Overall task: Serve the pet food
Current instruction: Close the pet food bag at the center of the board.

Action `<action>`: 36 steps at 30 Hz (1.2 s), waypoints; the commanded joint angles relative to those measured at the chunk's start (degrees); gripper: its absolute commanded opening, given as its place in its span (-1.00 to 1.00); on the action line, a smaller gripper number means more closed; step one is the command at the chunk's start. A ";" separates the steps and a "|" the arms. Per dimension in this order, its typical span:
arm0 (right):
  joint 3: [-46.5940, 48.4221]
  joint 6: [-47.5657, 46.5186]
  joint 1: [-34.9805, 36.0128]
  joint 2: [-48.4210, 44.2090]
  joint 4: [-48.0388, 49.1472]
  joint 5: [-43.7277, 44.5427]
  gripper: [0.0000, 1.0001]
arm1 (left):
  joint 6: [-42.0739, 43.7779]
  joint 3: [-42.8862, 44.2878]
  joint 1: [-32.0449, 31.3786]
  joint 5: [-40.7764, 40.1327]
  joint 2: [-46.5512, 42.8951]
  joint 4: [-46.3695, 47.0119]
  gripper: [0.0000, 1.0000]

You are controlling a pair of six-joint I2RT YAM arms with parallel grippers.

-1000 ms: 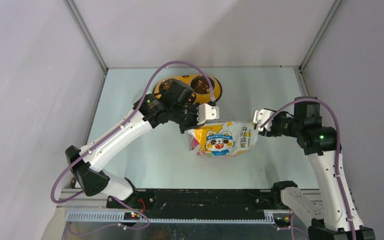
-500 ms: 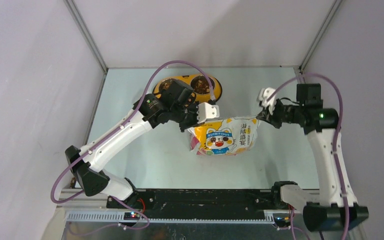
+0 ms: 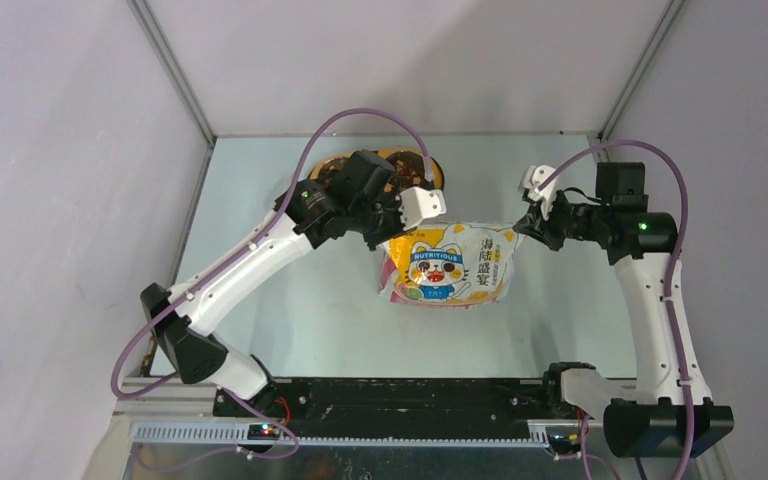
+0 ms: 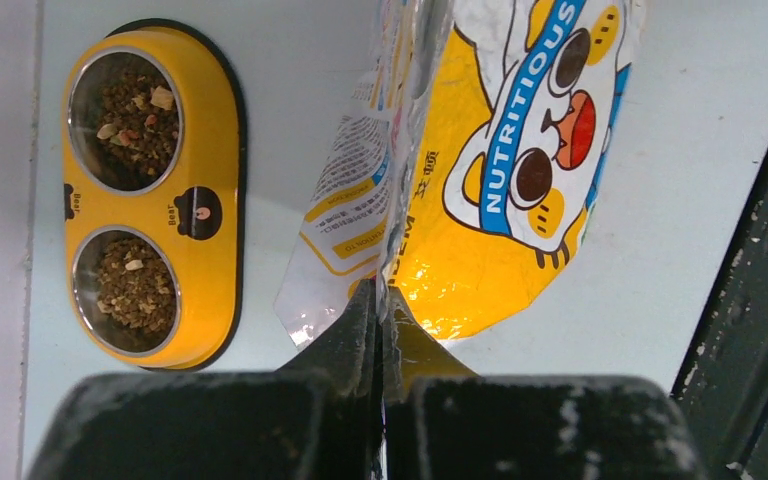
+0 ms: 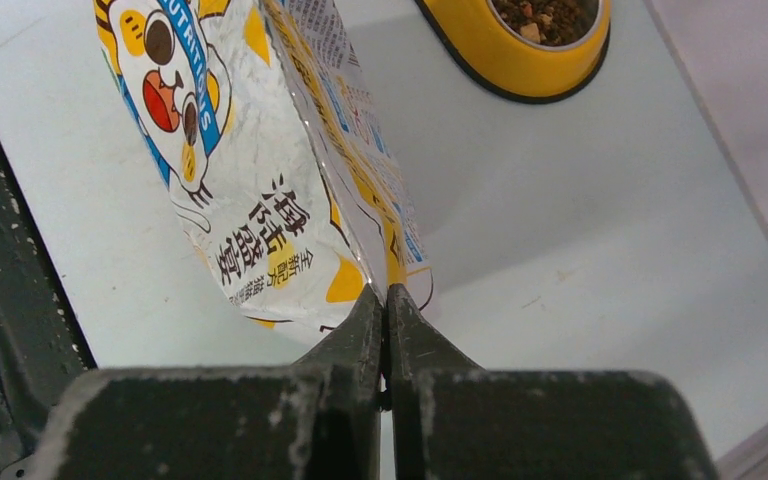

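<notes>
The pet food bag (image 3: 450,265), crinkly yellow-white foil with a cartoon cat, hangs between both grippers over the middle of the table. My left gripper (image 3: 391,238) is shut on the bag's left top corner; its fingers pinch the foil seam (image 4: 378,300). My right gripper (image 3: 519,231) is shut on the right top corner, with the foil edge caught between its tips (image 5: 385,295). Brown kibble (image 4: 125,110) lies in both steel cups of the yellow double bowl (image 4: 215,130). The bag (image 4: 500,150) fills only part of the left wrist view, and only part of the right wrist view.
The yellow bowl (image 3: 432,180) sits at the far middle of the table, partly hidden behind my left arm, and its end (image 5: 505,75) shows beyond the bag. Grey walls close in the table on three sides. A dark rail (image 3: 400,395) runs along the near edge.
My right gripper has closed on the bag's right corner and pulled up and away. My left arm has lifted its corner slightly toward the bowl, so the bag now hangs stretched between them.
</notes>
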 commanded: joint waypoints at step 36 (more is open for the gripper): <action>-8.45 -4.87 16.34 -9.57 21.22 15.11 0.35 | -4.83 7.01 1.14 -6.54 1.67 5.74 -1.00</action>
